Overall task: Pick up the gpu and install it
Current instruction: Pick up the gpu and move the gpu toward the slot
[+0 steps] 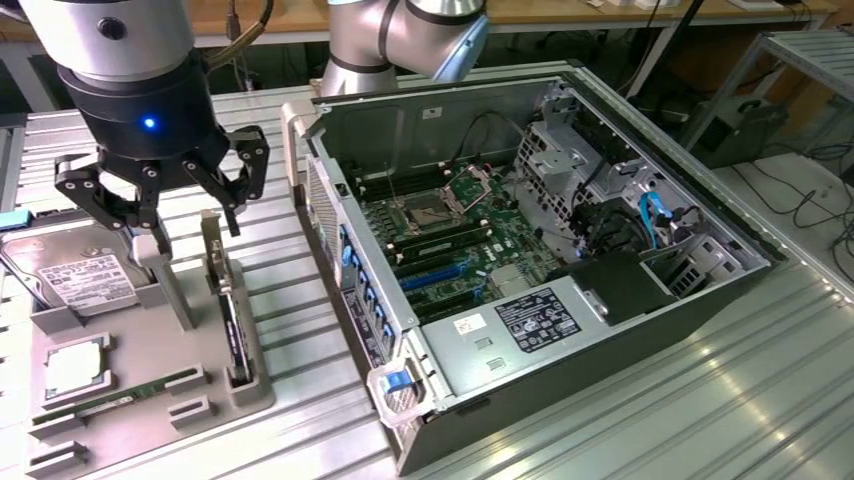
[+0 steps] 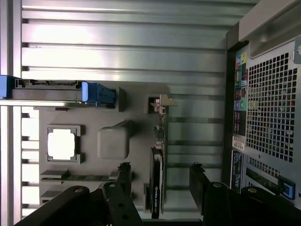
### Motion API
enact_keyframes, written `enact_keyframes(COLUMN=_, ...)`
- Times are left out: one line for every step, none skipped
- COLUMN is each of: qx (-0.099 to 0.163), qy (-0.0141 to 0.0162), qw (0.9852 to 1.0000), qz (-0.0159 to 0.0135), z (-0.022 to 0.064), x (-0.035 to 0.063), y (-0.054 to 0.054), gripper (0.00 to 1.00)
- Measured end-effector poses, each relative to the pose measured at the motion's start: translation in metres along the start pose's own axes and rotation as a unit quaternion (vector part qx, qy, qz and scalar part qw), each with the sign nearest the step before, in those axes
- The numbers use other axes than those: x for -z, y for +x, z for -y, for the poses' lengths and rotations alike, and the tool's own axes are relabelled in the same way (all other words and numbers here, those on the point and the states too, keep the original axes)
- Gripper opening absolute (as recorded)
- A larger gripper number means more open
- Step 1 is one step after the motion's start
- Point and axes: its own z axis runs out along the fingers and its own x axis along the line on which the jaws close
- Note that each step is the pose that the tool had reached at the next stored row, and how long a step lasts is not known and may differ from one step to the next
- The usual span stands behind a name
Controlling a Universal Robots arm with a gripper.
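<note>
The gpu (image 1: 230,318) stands on edge in a slot of the grey holder tray (image 1: 174,345), at the exterior view's left; its pale bracket strip (image 1: 211,245) points up at the far end. My gripper (image 1: 187,230) hangs open just above it. In the wrist view the gpu (image 2: 157,181) appears edge-on as a thin dark card with its bracket (image 2: 162,103) at one end. It lies between my two black fingers (image 2: 124,175), and there are gaps on both sides. Nothing is held.
The open computer case (image 1: 534,250) lies to the exterior view's right of the tray, with its motherboard (image 1: 447,235) exposed. The tray also holds a hard drive (image 1: 78,282), a processor (image 1: 74,365) and a green memory stick (image 1: 120,397). Ribbed metal table (image 1: 747,400) all round.
</note>
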Motion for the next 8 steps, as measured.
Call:
enact_keyframes(qx=0.000, qy=0.0000, qw=1.0000, qz=0.0000, z=0.0000, x=-0.0011, y=0.0000, gripper=0.62)
enact_keyframes(qx=0.000, qy=-0.0001, qw=1.0000, qz=0.0000, z=0.0001, x=-0.0024, y=0.0000, gripper=0.62)
enact_keyframes(qx=0.000, qy=-0.0001, qw=1.0000, qz=0.0000, z=0.0001, x=-0.0035, y=0.0001, gripper=0.62)
enact_keyframes(qx=0.000, qy=-0.0001, qw=1.0000, qz=0.0000, z=0.0002, x=-0.0046, y=0.0001, gripper=0.62)
enact_keyframes(qx=0.000, qy=-0.0001, qw=1.0000, qz=0.0000, z=0.0002, x=-0.0056, y=0.0001, gripper=0.62)
enact_keyframes(qx=0.000, qy=-0.0001, qw=1.0000, qz=0.0000, z=0.0003, x=-0.0068, y=0.0001, gripper=0.62)
enact_keyframes(qx=0.000, qy=-0.0001, qw=1.0000, qz=0.0000, z=0.0003, x=-0.0080, y=0.0001, gripper=0.62)
enact_keyframes(qx=0.000, qy=-0.0001, qw=1.0000, qz=0.0000, z=0.0003, x=-0.0088, y=0.0001, gripper=0.62)
